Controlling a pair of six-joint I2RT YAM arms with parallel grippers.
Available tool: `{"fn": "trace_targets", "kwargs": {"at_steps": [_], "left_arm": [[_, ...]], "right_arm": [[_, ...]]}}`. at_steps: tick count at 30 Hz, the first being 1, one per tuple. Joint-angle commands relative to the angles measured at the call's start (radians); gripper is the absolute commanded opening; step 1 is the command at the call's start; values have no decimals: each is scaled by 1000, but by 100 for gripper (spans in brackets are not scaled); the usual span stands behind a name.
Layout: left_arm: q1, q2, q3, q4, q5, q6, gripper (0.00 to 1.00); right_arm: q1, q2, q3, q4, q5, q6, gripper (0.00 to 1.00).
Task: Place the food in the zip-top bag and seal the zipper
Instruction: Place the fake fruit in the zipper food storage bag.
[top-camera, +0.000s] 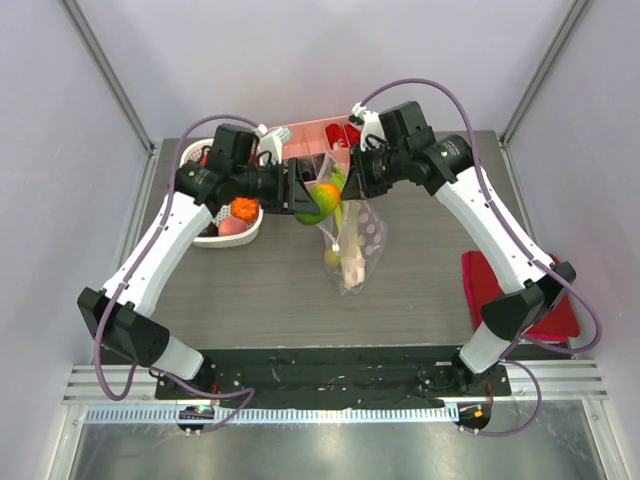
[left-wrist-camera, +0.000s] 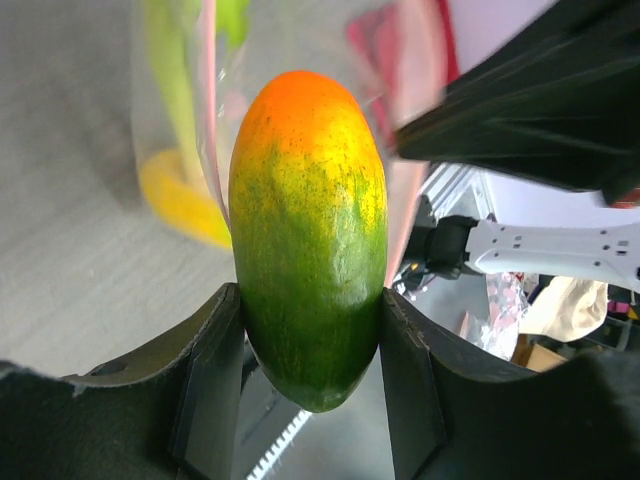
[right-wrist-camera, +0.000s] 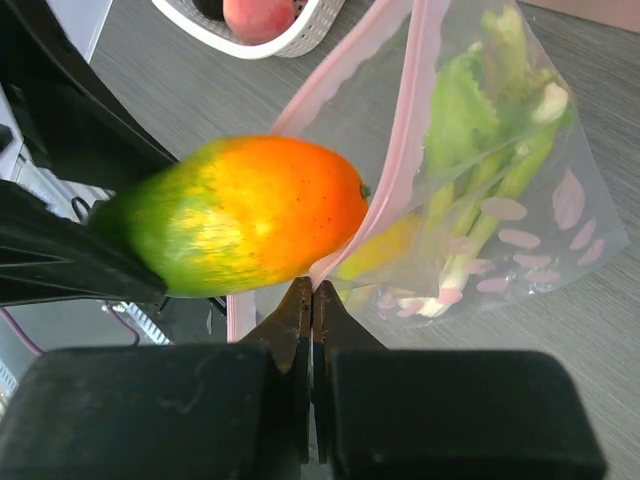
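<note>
Fruit (right-wrist-camera: 240, 215) before bag (right-wrist-camera: 520, 200), basket (right-wrist-camera: 290, 35) (perhaps 1 peach (right-wrist-camera: 262, 15))

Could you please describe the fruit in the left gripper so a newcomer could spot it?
At the far middle of the grey table, just before the pink tray, hangs a clear bag. At its mouth the left gripper clamps an egg-shaped fruit. It alone is two-toned, dark green fading to orange, unlike the pale leek inside the bag.

A robot lab cell. Plain white panels (top-camera: 330, 60) on metal posts (top-camera: 108, 70) wall the table (top-camera: 270, 290) beyond and beside the jaws
</note>
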Motion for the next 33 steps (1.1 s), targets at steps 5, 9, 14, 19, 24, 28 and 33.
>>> {"fn": "trace_targets", "kwargs": {"at_steps": [5,9,14,19,24,28,33], "left_arm": [[-13,-6,33,-61,-35,-58,23],[-54,36,111,-89,-58,-45,32],[-110,66,127,-84,-101,-9,69],[-90,17,133,-29,-150,3,100],[-15,-96,38,84,-82,29,100],[206,-165,-69,213,-9,-32,100],[306,-81,33,46,-133,252,100]], "right_arm": [[6,-73,-13,105,-34,18,1],[7,-65,-5,103,-98,16,1],[9,-65,9,113,-127,30,1],[7,-116,-42,114,-121,33,1],[7,-172,-114,158,-111,38,1],[6,-189,-137,152,-74,2,1],[7,-169,-118,149,-80,-14,1]]}}
